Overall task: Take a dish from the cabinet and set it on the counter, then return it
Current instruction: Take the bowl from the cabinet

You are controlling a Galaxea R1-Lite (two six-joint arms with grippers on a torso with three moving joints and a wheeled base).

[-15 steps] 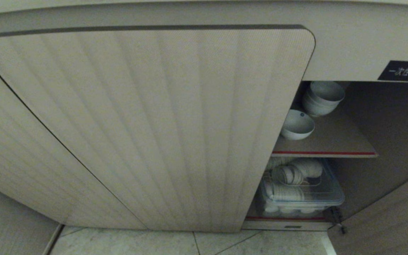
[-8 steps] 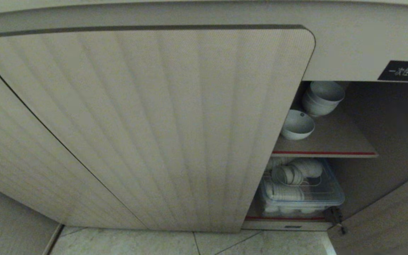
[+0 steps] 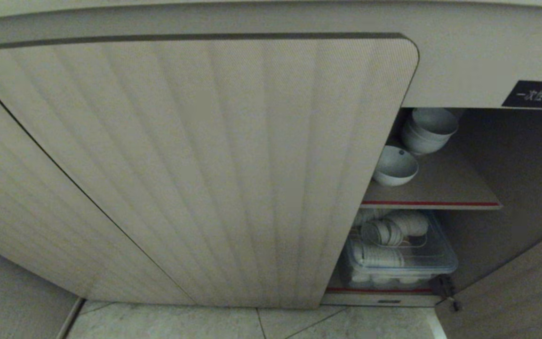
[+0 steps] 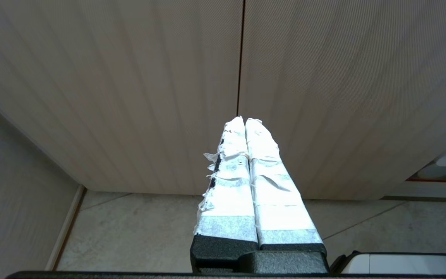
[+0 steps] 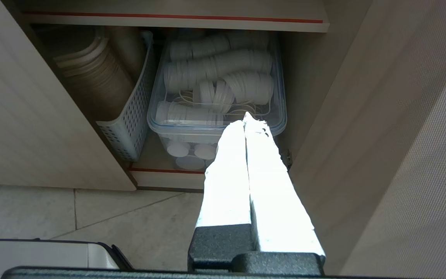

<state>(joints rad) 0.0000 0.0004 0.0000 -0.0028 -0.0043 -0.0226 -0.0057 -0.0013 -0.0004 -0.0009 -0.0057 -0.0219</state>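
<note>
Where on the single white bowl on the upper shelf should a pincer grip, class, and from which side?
Probably the rim of the single bowl, on the side facing the opening: one finger inside, one outside. It sits upright, mouth up, alone in front of the stacked bowls, near the shelf's front.

A ribbed beige door [image 3: 195, 165] fills the left and centre of the frame. At right the cabinet [image 3: 459, 61] stands open. On its upper shelf [image 3: 445, 188] a white bowl [image 3: 394, 165] sits near the front, a bowl stack [image 3: 428, 129] behind it. Below, a clear bin [image 3: 400, 256] holds white cups. A black label [image 3: 537, 94] is at upper right; floor tiles [image 3: 252, 322] run along the bottom.
</note>
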